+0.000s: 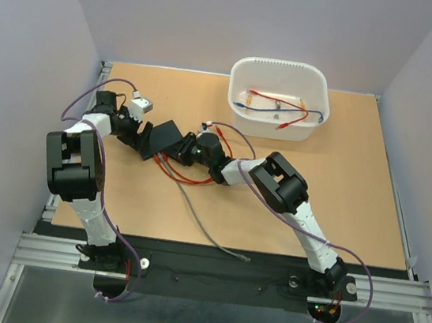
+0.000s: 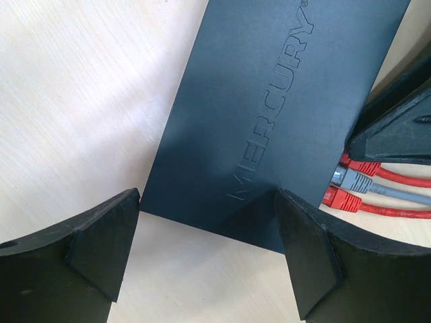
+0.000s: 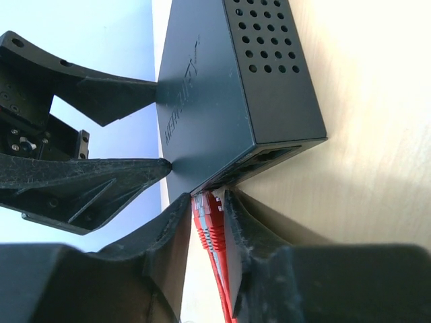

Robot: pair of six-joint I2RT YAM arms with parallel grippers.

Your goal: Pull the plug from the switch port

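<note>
The switch (image 1: pixel 165 135) is a flat matte-black box (image 2: pixel 269 101) lettered MERCURY, lying left of the table's middle. My left gripper (image 2: pixel 209 198) is open over its near end, with the fingertips (image 2: pixel 131 202) against the lettered face, also visible in the right wrist view (image 3: pixel 145 168). Along its port edge sit a red plug (image 2: pixel 363 167), a grey plug (image 2: pixel 353 180) and another red plug (image 2: pixel 340 198). My right gripper (image 3: pixel 209 198) is part open around the plugs (image 3: pixel 210 222) right at the port (image 3: pixel 269 158). In the top view the right gripper (image 1: pixel 184 151) meets the switch from the right.
Red cables (image 1: pixel 186 177) loop toward the near side from the switch. A grey cable (image 1: pixel 200 223) trails to the table's front edge. A white plastic tub (image 1: pixel 240 85) holding loose cables stands at the back right. Walls enclose the table on three sides.
</note>
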